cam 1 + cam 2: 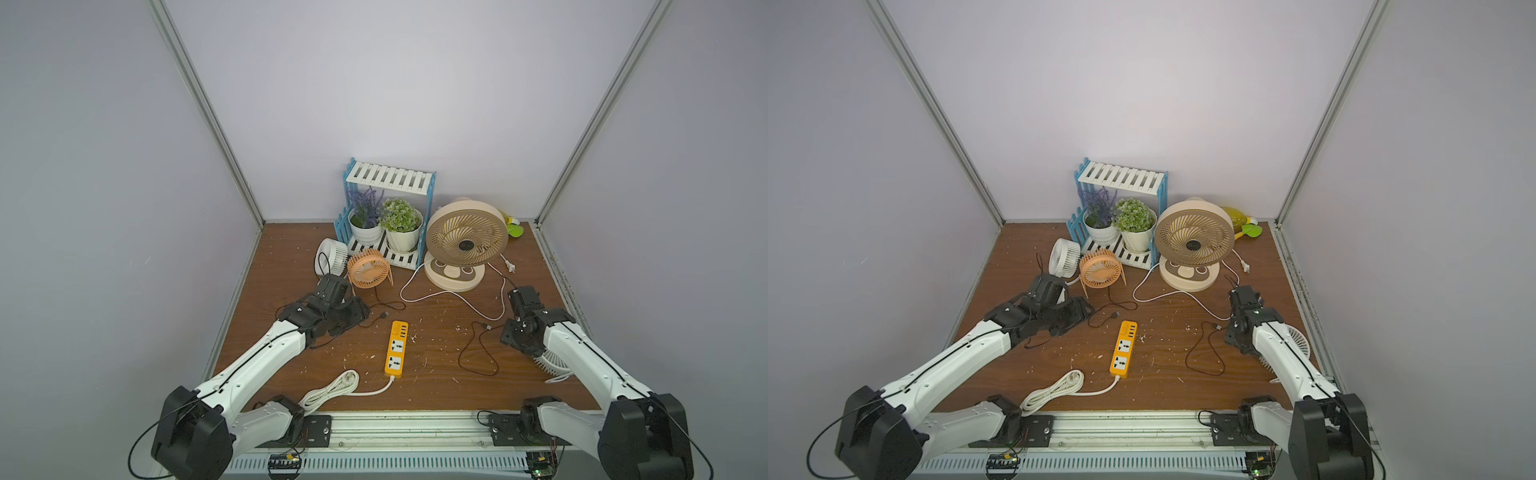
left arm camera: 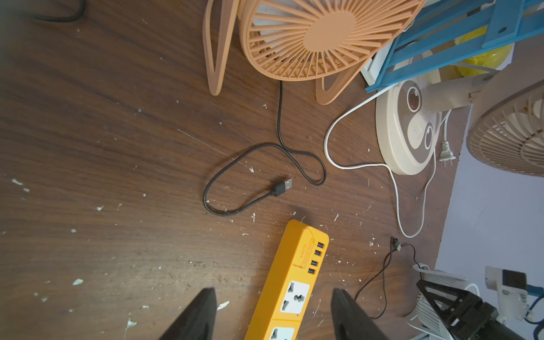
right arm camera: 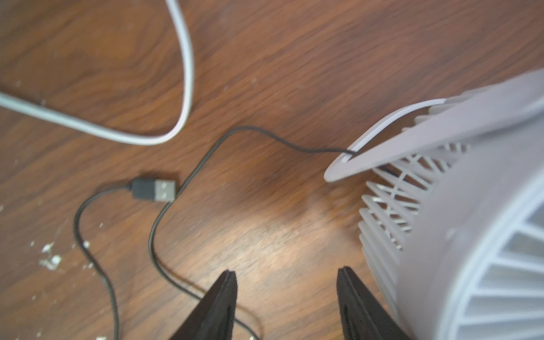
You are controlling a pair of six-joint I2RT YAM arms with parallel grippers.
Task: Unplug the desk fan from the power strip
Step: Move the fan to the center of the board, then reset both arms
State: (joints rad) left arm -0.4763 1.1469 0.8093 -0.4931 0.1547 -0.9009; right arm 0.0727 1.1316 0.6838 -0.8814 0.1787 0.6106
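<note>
The power strip (image 1: pixel 397 349) lies between left end effector (image 2: pixel 273 290) and right end effector (image 3: pixel 287 270), touching neither; both are part open, empty.

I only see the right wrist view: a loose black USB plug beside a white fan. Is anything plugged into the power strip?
Observer: No. In the left wrist view the power strip has all four USB ports and both sockets empty.
Operator: Where does it lie?
Observer: Mid-table in both top views, with its thick white cord coiled nearer the robot's base.
Operator: And the left pincer?
Observer: The left pincer is open and empty, near the strip's USB end.
</note>
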